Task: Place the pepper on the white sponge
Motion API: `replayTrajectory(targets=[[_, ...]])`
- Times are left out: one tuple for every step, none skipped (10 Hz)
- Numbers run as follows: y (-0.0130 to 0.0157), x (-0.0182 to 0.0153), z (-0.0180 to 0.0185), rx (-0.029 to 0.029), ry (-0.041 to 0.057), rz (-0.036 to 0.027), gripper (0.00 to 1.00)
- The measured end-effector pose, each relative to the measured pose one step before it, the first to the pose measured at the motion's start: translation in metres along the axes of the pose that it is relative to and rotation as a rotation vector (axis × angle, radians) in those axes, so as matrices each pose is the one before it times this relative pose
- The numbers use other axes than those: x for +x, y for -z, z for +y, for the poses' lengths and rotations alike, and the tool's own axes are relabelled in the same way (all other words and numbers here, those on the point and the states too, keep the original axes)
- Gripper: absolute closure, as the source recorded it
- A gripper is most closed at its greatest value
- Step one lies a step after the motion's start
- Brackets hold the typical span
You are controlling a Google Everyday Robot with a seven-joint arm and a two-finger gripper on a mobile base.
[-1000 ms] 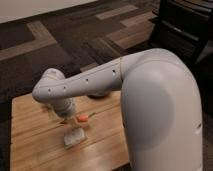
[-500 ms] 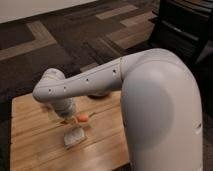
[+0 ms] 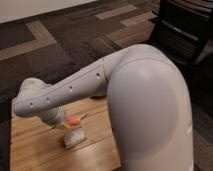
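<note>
**My arm across a wooden surface, pepper above the sponge**

The biggest thing in view is my own arm (image 3: 150, 110). It is a smooth, rounded white shell that fills the right half and narrows into a long tube reaching left. A row of small dark dots runs along that tube. It blocks most of the right side of the surface and hides much of what lies beneath it.

Behind it is the floor (image 3: 65, 45), carpet in dark grey squares crossed by paler tan strips. At the top right stands a piece of black furniture (image 3: 185, 30) with a boxy frame.

The surface (image 3: 30, 145) is pale wood, with plank lines and visible grain.

At the far left the tube bends at a rounded joint and turns down to my hand (image 3: 58, 121). The hand is a grey, shadowed shape well above the wood. I cannot tell how far open it is, or whether it has hold of anything.

The white sponge (image 3: 74, 138) lies flat on the wood below the hand, a small pale block with a rough look.

The pepper (image 3: 74, 120) shows as a small orange-red bit right beside the hand, above the sponge. It is not touching the sponge.
</note>
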Motion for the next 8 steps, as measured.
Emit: replayTrajectory(targets=[[-0.00416, -0.00371, 0.01121, -0.00614, -0.01335, -0.00542, 1.0], [-0.00542, -0.00266, 0.01522, -0.01805, -0.02021, -0.01062, 1.0], [-0.00634, 0.00265, 0.00975, -0.01032, -0.02536, -0.00965, 1.0], [-0.00676, 0.00744, 0.0092, -0.01001, -0.03322, -0.00568, 1.0], [-0.00821, 0.01535, 0.00533, -0.00551, -0.03615, 0.00345, 1.0], [-0.00301, 0.00719, -0.00069, 0.00216, -0.01257, 0.00083, 1.0], [-0.0011, 0.00597, -0.00446, 0.01162, -0.00612, 0.00062, 1.0], [0.00007, 0.00419, -0.00619, 0.01104, 0.00537, 0.002, 1.0]])
